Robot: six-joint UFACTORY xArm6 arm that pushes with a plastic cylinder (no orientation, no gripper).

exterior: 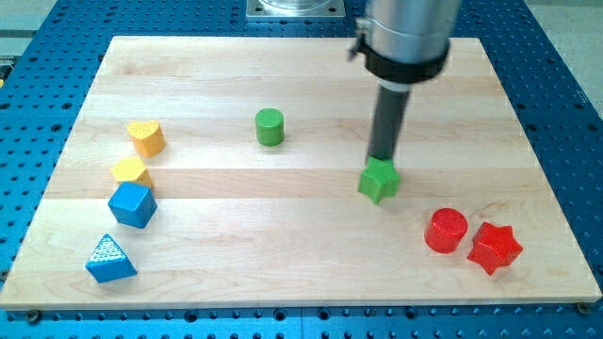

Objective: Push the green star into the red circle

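Observation:
The green star (379,181) lies on the wooden board (283,264), right of centre. The red circle (446,230), a short red cylinder, stands below and to the right of it, with a gap between them. My tip (382,160) is at the star's upper edge, touching it or very nearly so, on the side away from the red circle. The dark rod rises from there to the grey arm body at the view's top.
A red star (495,248) stands just right of the red circle, not touching it. A green cylinder (269,126) stands upper centre. At the left are a yellow heart (146,137), a yellow block (130,171), a blue block (131,204) and a blue triangle (109,260).

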